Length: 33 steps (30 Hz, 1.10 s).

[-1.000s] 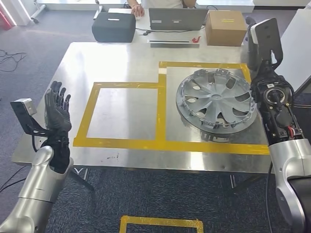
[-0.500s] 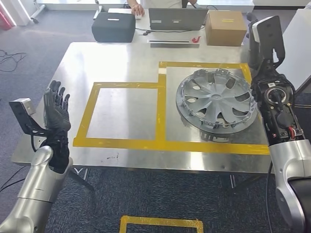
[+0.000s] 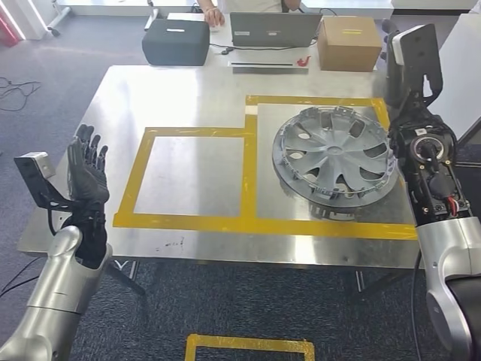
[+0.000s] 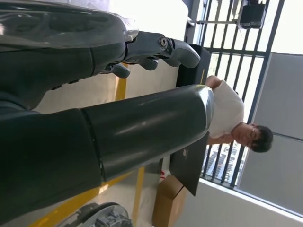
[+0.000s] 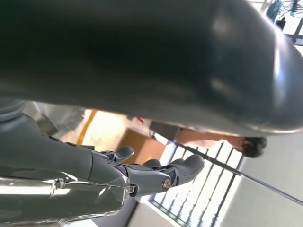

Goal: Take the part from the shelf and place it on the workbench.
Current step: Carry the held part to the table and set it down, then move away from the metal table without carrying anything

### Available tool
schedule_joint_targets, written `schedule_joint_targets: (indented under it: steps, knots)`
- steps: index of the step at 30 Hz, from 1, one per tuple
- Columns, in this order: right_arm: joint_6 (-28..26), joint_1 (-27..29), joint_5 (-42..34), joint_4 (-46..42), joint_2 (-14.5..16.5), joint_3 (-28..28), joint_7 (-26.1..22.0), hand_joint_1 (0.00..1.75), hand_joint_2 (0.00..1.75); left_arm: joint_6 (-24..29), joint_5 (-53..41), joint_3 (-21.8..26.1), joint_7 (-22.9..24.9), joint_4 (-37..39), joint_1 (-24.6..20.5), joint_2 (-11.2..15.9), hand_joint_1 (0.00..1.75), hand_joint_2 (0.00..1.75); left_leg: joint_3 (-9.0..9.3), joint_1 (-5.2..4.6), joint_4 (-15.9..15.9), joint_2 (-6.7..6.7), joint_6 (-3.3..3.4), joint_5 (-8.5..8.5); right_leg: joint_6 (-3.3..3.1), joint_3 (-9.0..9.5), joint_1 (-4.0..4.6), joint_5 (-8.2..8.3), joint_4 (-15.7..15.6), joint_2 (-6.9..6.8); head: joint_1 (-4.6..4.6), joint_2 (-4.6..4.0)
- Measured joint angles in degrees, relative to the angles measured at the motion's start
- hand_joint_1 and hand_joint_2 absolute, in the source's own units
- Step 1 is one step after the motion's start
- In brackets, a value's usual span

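1. With the left hand (image 3: 88, 169) raised upright well to the left of the yellow tape (image 3: 248, 173), showed fingers spread and nothing held.
2. With the right hand (image 5: 118, 177), showed fingers stretched out and apart, also holding nothing; in the head view could only be placed just outside the tape's right-hand side, behind the wrist (image 3: 426, 154), so contact with anything could not be told.
3. Found the part, a silver wheel cover (image 3: 334, 154), lying flat on the workbench (image 3: 170, 90) mostly inside the right-hand taped square, its rim overlapping that square's right-hand line.
4. Judged the placing as good as done, leaving the release and withdrawal as the step in hand.
5. To do that well, called for opening the right hand fully first, then drawing it outward across the tape's right side, away from the rim and not over it.
6. Needed a slow, level retreat: looked light and free to slide on bare metal, so a snagged fingertip could have nudged the cover further over the yellow line.
7. Advised leaving the left hand outside the tape's left side, clear of the work.
8. Beyond the tape's far side, noted a laptop (image 3: 275, 28), a black case (image 3: 176, 41), a cardboard box (image 3: 348, 43) and a person's hand (image 3: 213, 15), all well apart from the retreat path.
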Motion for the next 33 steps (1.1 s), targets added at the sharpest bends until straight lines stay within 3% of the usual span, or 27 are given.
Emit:
schedule_joint_targets:
  steps: [3, 5, 6, 8, 9, 10, 11, 12, 13, 15, 17, 19, 21, 24, 25, 26, 27, 30, 31, 33]
  knots:
    - [-1.90, 8.14, -3.67, -7.78, -0.13, -0.17, 4.20, 0.00, 0.00, 0.76, -0.62, 0.00, 0.05, 0.00, -0.05, -0.02, 0.00, 0.00, 0.43, 0.22, -0.06, -0.12, 0.51, -0.39, 0.33, 0.58, 0.20, -0.30, -0.32, -0.16, 0.00, 0.00]
    - [-2.63, 12.42, -4.30, -12.37, -0.34, -0.09, 5.50, 0.00, 0.00, 1.00, -0.71, 0.00, 0.02, -0.01, -0.22, -0.01, 0.00, 0.00, 1.13, 0.55, -0.84, 0.06, 0.80, -0.17, 0.53, -0.08, 0.18, -1.59, 1.22, -0.18, 0.26, 0.00]
    - [-2.75, 13.65, -4.44, -14.13, -0.46, -0.05, 5.77, 0.00, 0.00, 1.04, -0.72, 0.00, 0.01, -0.02, -0.35, -0.04, 0.00, 0.00, 1.46, 0.74, -1.19, 0.26, 0.95, -0.04, 0.69, -1.22, 0.13, -3.11, 3.73, -0.16, 0.39, -0.01]
    - [-2.81, 15.27, -4.61, -16.87, -0.77, -0.02, 6.06, 0.00, 0.00, 1.05, -0.72, 0.00, -0.01, -0.01, -0.50, -0.19, 0.00, 0.00, 1.62, 0.81, -1.34, 0.59, 1.11, 0.00, 1.08, -5.01, -0.10, -7.03, 11.91, -0.16, 0.84, -0.01]
    - [-2.82, 15.90, -4.65, -17.82, -0.95, -0.03, 6.17, 0.00, 0.00, 1.05, -0.71, 0.00, -0.01, -0.01, -0.45, -0.27, 0.00, 0.00, 1.61, 0.84, -1.31, 0.63, 1.07, -0.02, 1.30, -6.86, -0.21, -8.24, 15.61, -0.17, 1.10, -0.01]
    - [-2.82, 16.52, -4.67, -18.73, -1.11, -0.03, 6.25, 0.00, 0.00, 1.05, -0.71, 0.00, -0.01, 0.01, -0.38, -0.33, 0.00, 0.00, 1.60, 0.91, -1.24, 0.65, 0.99, -0.08, 1.51, -7.98, -0.33, -8.33, 17.58, -0.18, 1.32, 0.00]
    - [-2.82, 17.01, -4.67, -19.56, -1.25, -0.03, 6.31, 0.00, 0.00, 1.05, -0.71, 0.00, -0.01, 0.01, -0.32, -0.38, 0.00, 0.00, 1.60, 1.04, -1.12, 0.66, 0.85, -0.18, 1.69, -7.95, -0.48, -7.19, 17.13, -0.20, 1.51, 0.00]
    - [-2.82, 17.32, -4.67, -20.34, -1.36, -0.04, 6.36, 0.00, 0.00, 1.05, -0.71, 0.00, -0.01, 0.02, -0.30, -0.42, 0.00, 0.00, 1.60, 1.22, -0.89, 0.65, 0.62, -0.33, 1.88, -6.75, -0.67, -5.06, 14.29, -0.23, 1.69, -0.01]
    - [-2.82, 17.48, -4.67, -21.03, -1.45, -0.04, 6.39, 0.00, 0.00, 1.05, -0.71, 0.00, -0.01, 0.02, -0.30, -0.45, 0.00, 0.00, 1.57, 1.39, -0.54, 0.64, 0.28, -0.55, 2.14, -4.82, -0.90, -2.77, 9.94, -0.28, 1.85, 0.00]
    - [-2.82, 17.59, -4.71, -22.12, -1.58, -0.05, 6.42, 0.00, 0.00, 1.05, -0.71, 0.00, -0.01, 0.02, -0.34, -0.48, 0.00, 0.00, 1.32, 1.52, 0.15, 0.48, -0.56, -0.79, 2.19, -1.22, -0.84, -0.16, 3.25, 0.00, 2.27, 0.00]
    - [-2.85, 17.83, -4.78, -22.99, -1.67, -0.07, 6.48, 0.00, 0.00, 1.05, -0.71, 0.00, -0.01, 0.01, -0.39, -0.48, 0.00, 0.00, 0.98, 1.40, 0.43, 0.26, -1.45, -0.47, 1.54, -0.43, -0.47, 0.00, 1.98, 0.34, 2.36, 0.00]
    - [-2.84, 18.01, -4.80, -23.79, -1.70, -0.03, 6.51, 0.00, 0.00, 1.05, -0.70, 0.00, -0.02, 0.01, -0.41, -0.47, 0.00, 0.00, 0.63, 1.42, 0.61, 0.22, -2.17, -0.38, 0.44, -1.00, -0.57, 0.36, 1.95, 0.29, 1.93, 0.01]
    - [-2.79, 17.98, -4.83, -24.43, -1.70, 0.03, 6.45, 0.00, 0.00, 1.05, -0.66, 0.00, -0.01, 0.02, -0.46, -0.46, 0.00, 0.00, -0.80, 1.55, 3.65, 0.34, -2.60, -3.11, -0.84, -1.67, -0.68, 1.07, 1.73, 0.19, 1.16, 0.00]
    - [-2.72, 18.04, -4.97, -24.84, -1.71, 0.07, 6.34, 0.00, 0.00, 1.05, -0.58, 0.00, -0.02, 0.03, -0.48, -0.46, 0.00, 0.00, -5.31, 1.58, 15.56, 0.42, -2.94, -10.25, -2.01, -3.39, -0.33, 2.29, 1.70, 0.07, -0.10, 0.00]
    - [-2.71, 18.10, -5.00, -24.89, -1.72, 0.08, 6.32, 0.00, 0.00, 1.05, -0.57, 0.00, -0.02, 0.04, -0.43, -0.46, 0.00, 0.00, -6.01, 1.54, 18.20, 0.42, -2.91, -11.27, -2.14, -4.01, -0.15, 2.72, 1.72, 0.06, -0.34, 0.00]
    - [-2.71, 18.13, -5.01, -24.93, -1.72, 0.09, 6.30, 0.00, 0.00, 1.05, -0.56, 0.00, -0.03, 0.04, -0.40, -0.46, 0.00, 0.00, -5.60, 1.48, 18.61, 0.42, -2.74, -11.14, -2.20, -4.58, 0.02, 3.14, 1.74, 0.08, -0.54, 0.00]
    - [-2.69, 18.14, -5.01, -25.00, -1.71, 0.13, 6.28, 0.00, 0.00, 1.05, -0.56, 0.00, -0.02, 0.05, -0.41, -0.46, 0.00, 0.00, -3.96, 1.36, 16.69, 0.42, -2.43, -10.06, -2.21, -5.08, 0.18, 3.55, 1.75, 0.11, -0.75, 0.00]
    - [-2.64, 18.11, -5.02, -25.40, -1.73, 0.21, 6.20, 0.00, 0.00, 1.05, -0.56, 0.00, -0.02, 0.04, -0.77, -0.48, 0.00, 0.00, 4.15, 0.54, 4.48, 0.54, -0.89, -6.71, -1.86, -6.10, 0.53, 4.70, 1.72, 0.15, -1.23, -0.01]
    - [-2.64, 18.10, -5.04, -25.52, -1.74, 0.21, 6.17, 0.00, 0.00, 1.05, -0.56, 0.00, -0.04, 0.04, -0.91, -0.49, 0.00, 0.00, 5.59, 0.24, 1.97, 0.61, -0.56, -6.31, -1.59, -6.25, 0.54, 5.06, 1.65, 0.11, -1.19, 0.00]
    - [-2.64, 18.11, -5.09, -25.65, -1.76, 0.22, 6.15, 0.00, 0.00, 1.05, -0.56, 0.00, -0.11, 0.04, -1.08, -0.51, 0.00, 0.00, 5.79, -0.09, 0.79, 0.75, -0.26, -5.77, -0.91, -6.39, 0.47, 5.82, 1.37, 0.02, -1.17, 0.01]
